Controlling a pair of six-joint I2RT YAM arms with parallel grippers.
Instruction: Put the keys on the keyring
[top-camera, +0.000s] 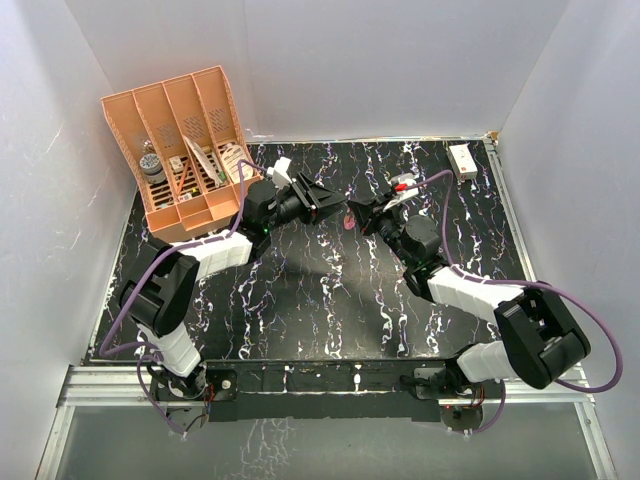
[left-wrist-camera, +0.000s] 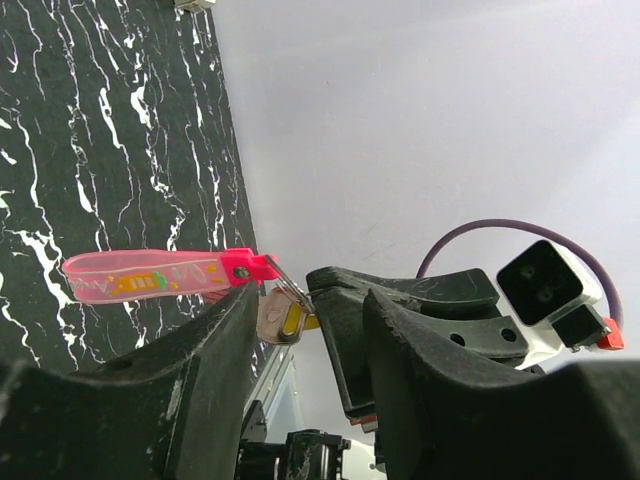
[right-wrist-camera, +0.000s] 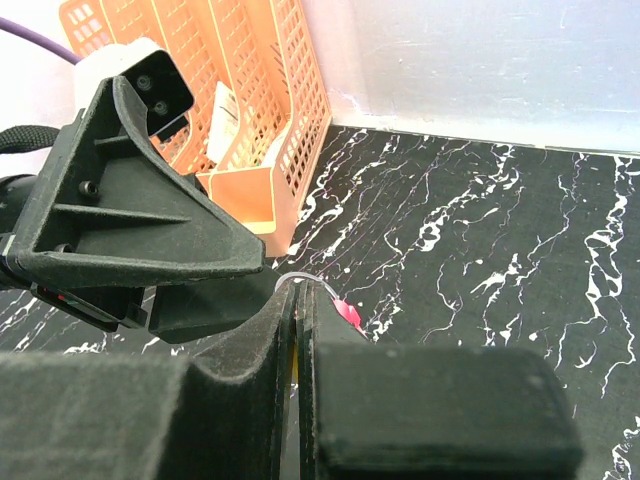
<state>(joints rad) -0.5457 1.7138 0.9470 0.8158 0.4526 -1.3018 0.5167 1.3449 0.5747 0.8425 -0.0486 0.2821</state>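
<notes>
Top view: white walls (top-camera: 350, 60) box in a black marbled table (top-camera: 300, 320), and both arms meet above it at the pink keyring (top-camera: 347, 222). Left wrist: the left gripper (left-wrist-camera: 316, 305) gapes, with the key (left-wrist-camera: 290, 322) at the strap's metal end, just beside one finger. Right wrist: the right gripper (right-wrist-camera: 299, 305) is clamped tight on the key.

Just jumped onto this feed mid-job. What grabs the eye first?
The left gripper, open, and the right gripper, pinched shut, meet tip to tip above the middle of the black marbled table. Between them, the pink keyring juts out in mid-air, with the small gold key right by its ring end. An orange file rack stands in the back-left corner.
</notes>
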